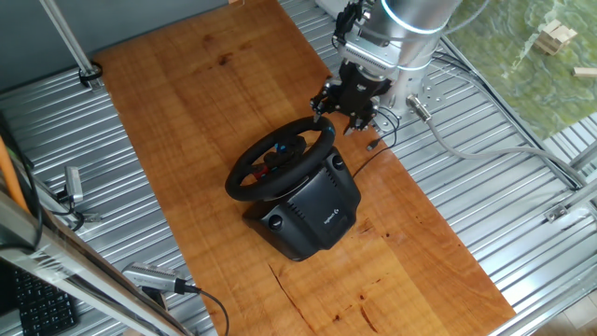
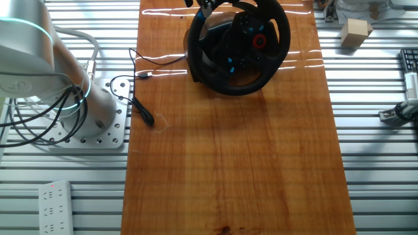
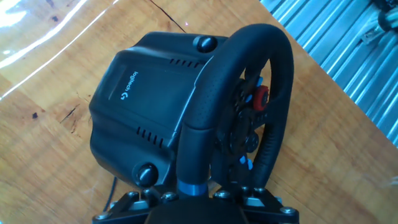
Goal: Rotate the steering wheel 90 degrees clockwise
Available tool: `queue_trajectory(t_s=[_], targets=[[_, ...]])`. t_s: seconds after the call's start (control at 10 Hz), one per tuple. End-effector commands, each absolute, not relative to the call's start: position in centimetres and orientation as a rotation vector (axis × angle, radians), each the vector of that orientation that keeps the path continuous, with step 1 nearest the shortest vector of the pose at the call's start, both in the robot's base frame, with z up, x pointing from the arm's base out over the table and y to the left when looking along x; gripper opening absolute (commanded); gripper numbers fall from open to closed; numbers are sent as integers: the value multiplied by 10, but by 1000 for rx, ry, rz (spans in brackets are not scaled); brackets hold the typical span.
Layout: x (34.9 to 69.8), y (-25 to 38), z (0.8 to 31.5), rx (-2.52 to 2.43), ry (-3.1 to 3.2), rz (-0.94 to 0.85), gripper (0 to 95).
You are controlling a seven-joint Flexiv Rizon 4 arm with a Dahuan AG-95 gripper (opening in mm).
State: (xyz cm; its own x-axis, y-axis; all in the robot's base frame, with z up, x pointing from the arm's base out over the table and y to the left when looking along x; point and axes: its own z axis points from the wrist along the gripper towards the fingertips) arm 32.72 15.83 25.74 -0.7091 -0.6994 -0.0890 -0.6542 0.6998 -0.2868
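The steering wheel (image 1: 280, 161) stood tilted on its boxy black base (image 1: 312, 210) near the far end of the wooden worktop (image 1: 233, 84), red and blue buttons showing at the hub. Its thick, padded-looking rim seemed grippy and rigid, likely to turn stiffly about a fixed axle; the rim's outer edge looked the natural hold. The end effector (image 1: 345, 114) sat at the rim's top, which ran between its fingers, though whether they were clamped on it could not be told.
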Motion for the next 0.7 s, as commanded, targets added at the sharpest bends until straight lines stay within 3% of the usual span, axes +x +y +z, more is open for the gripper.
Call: queue_trajectory(t_s=[0.1,0.7], targets=[[326,160,255,-1068,2717,-386,380],[324,163,251,-1018,2715,-460,380]])
